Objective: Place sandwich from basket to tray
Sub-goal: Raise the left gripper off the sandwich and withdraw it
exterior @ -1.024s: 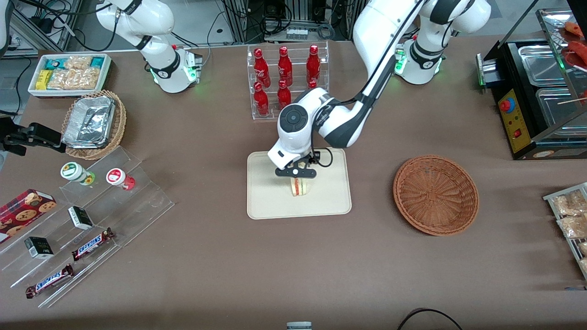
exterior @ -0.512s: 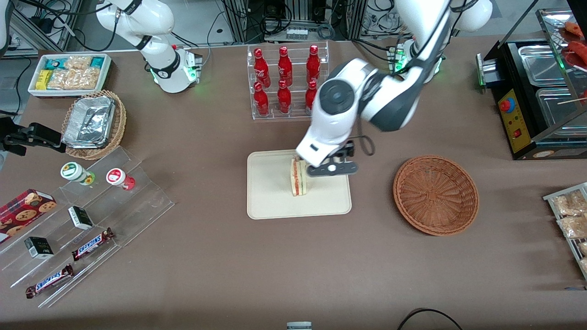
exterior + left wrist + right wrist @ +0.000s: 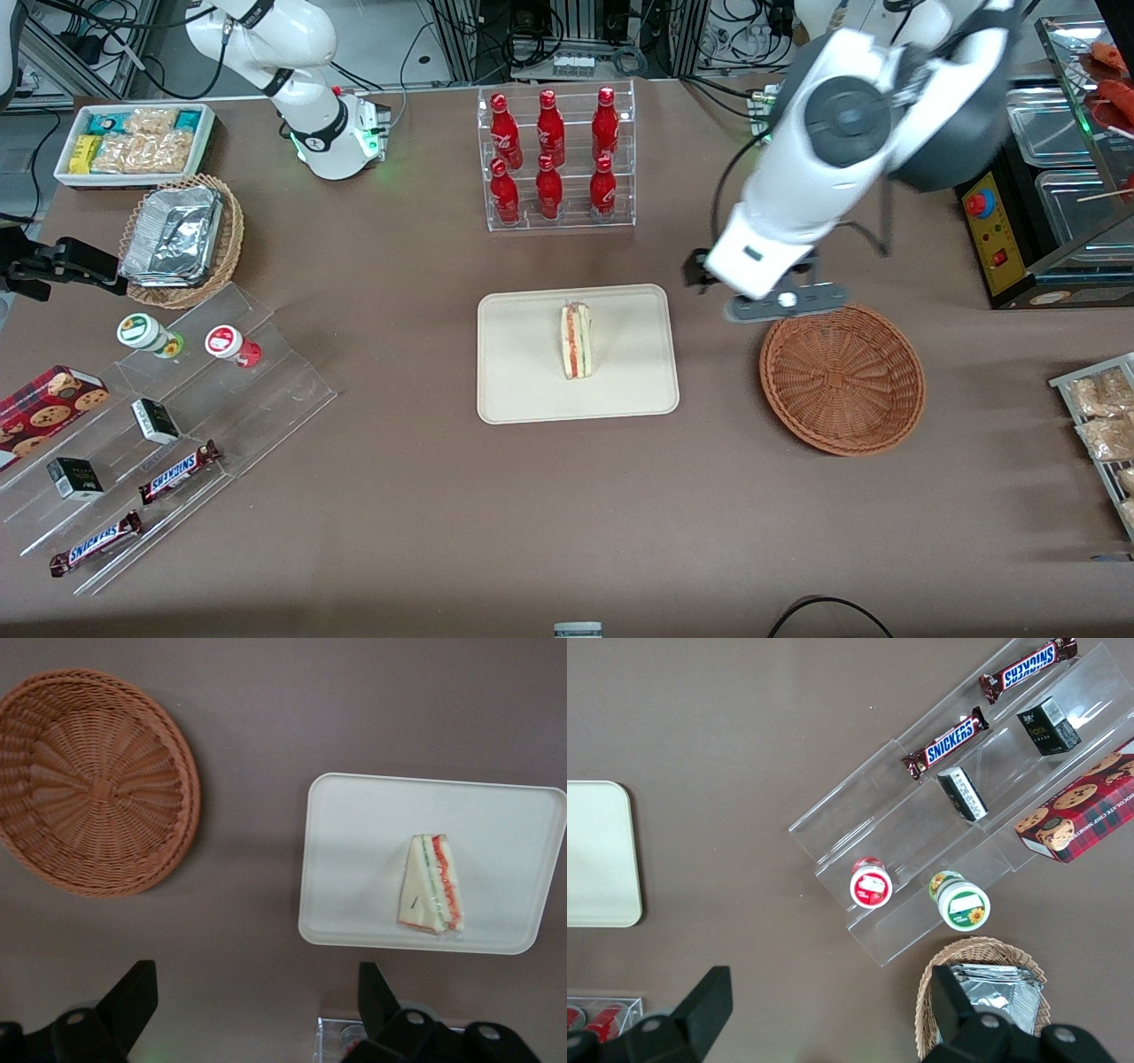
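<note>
the sandwich (image 3: pixel 576 340) stands on edge on the tray (image 3: pixel 523 390) at mid-frame in the front view, nothing touching it; the gripper (image 3: pixel 778 303) hangs right of centre, raised above the basket (image 3: pixel 842 377) rim farthest from the camera, jaws spread wide and holding nothing; the basket has nothing in it

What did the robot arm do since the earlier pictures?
The gripper let go of the triangular white-bread sandwich on the cream rectangular tray, rose and swung away toward the round reddish-brown wicker basket. It now hangs open above the basket's rim. Sandwich, tray and basket stayed put.
</note>
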Robot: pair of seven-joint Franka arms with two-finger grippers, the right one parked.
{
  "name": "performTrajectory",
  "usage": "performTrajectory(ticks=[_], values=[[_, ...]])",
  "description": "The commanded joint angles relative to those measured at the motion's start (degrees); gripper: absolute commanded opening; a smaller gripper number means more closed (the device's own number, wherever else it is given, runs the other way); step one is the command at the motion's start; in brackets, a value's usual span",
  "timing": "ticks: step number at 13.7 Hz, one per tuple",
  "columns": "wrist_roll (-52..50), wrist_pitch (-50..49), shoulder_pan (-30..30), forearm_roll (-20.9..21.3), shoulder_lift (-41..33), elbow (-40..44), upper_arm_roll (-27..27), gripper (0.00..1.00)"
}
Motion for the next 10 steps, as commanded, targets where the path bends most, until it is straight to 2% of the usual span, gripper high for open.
performTrajectory(ticks=[1,5,10], values=[[3.6,-2.2,3.1,-0.1,-3.1,-1.4,-0.5,1.00],[7.8,-4.4,6.3,1.4,-4.9,-1.3,-0.1,1.00],[16.0,-8.0,7.6,2.1,-8.5,-1.5,5.4,1.00]])
